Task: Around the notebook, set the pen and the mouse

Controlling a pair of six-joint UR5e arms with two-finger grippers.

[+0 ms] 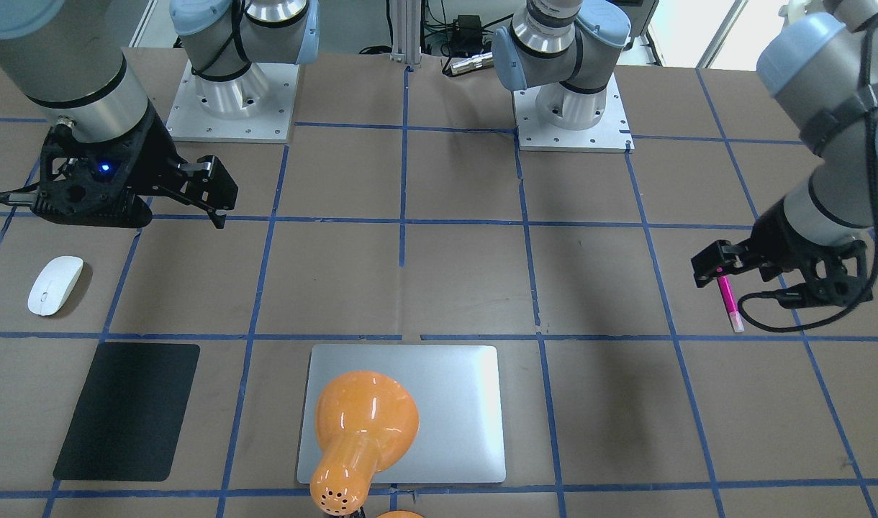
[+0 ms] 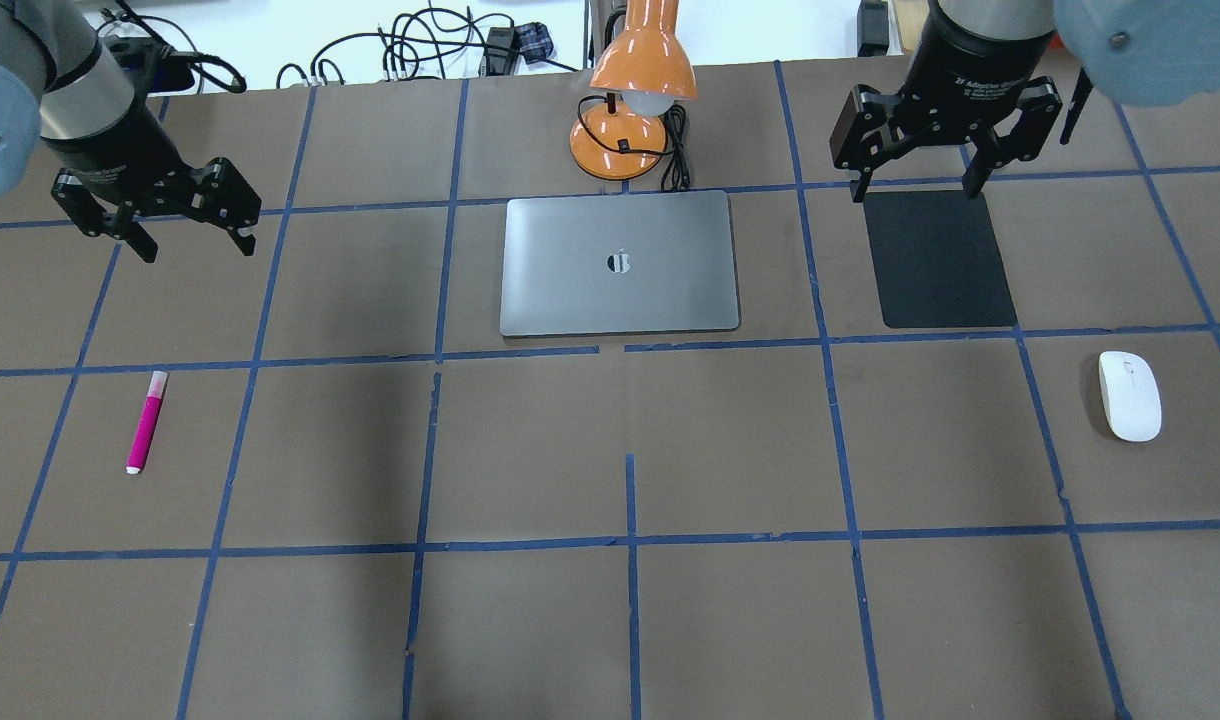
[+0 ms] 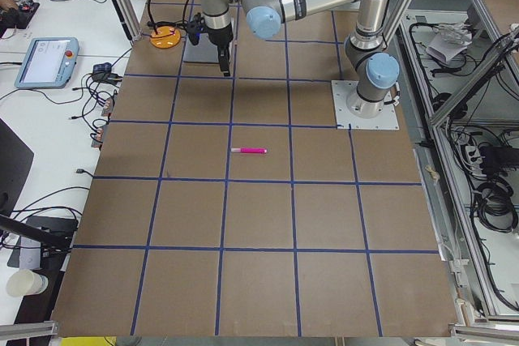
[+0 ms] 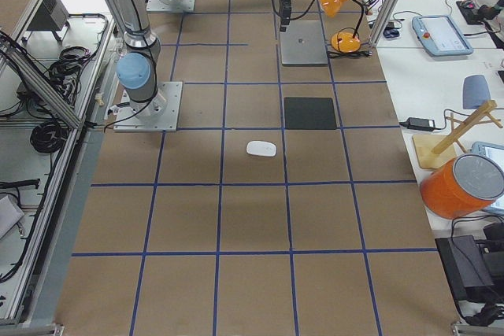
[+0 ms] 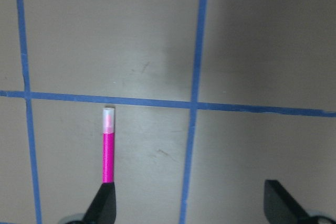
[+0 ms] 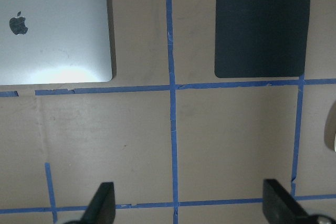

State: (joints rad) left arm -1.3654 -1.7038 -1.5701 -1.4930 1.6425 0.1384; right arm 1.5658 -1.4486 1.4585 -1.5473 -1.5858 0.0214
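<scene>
The magenta pen lies flat on the brown table at my left, pale cap end pointing away from me. My left gripper hangs open above it, holding nothing. In the left wrist view the pen runs out from under one fingertip. The white mouse rests at the right, with only its edge showing in the right wrist view. My right gripper is open and empty just short of the near edge of the black mat. The silver notebook lies closed at the far middle.
An orange desk lamp stands just behind the notebook, its head leaning over the notebook in the front-facing view. Blue tape lines grid the table. The two arm bases are bolted along my edge. The mouse lies beside the black mat.
</scene>
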